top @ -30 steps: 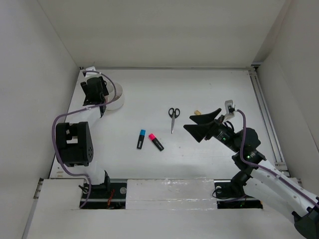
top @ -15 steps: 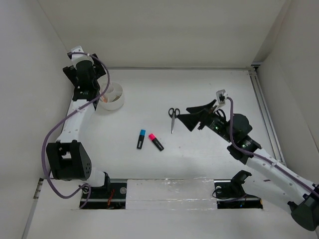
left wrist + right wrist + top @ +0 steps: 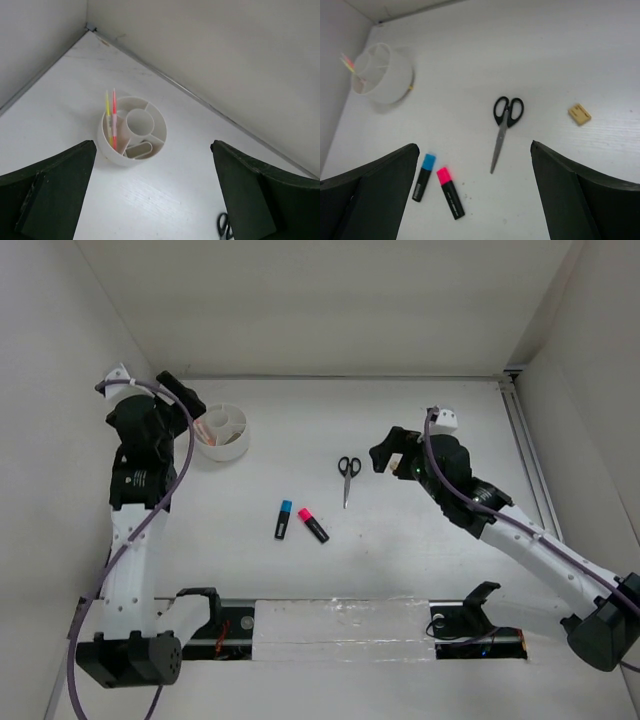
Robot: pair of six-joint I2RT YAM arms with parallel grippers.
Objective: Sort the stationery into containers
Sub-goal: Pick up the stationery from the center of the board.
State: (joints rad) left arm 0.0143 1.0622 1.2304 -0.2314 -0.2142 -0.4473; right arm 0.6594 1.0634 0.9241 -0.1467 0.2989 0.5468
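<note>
Round white bowl (image 3: 117, 156), divided inside, near the far left corner. Leaning side by side in 1 outer compartment: yellow pen (image 3: 108, 117), pink pen (image 3: 114, 117). Flat on the table: blue-capped highlighter (image 3: 423, 177) just beside pink-capped highlighter (image 3: 450, 192); closed black-handled scissors (image 3: 504, 127) nearby; tan block (image 3: 579, 114) further right.

Black-handled metal scissors (image 3: 221, 225) were cut off by the left wrist view's bottom edge, small tan block (image 3: 579, 114) sat hidden overhead beneath the right gripper (image 3: 385, 455), mid-right.
</note>
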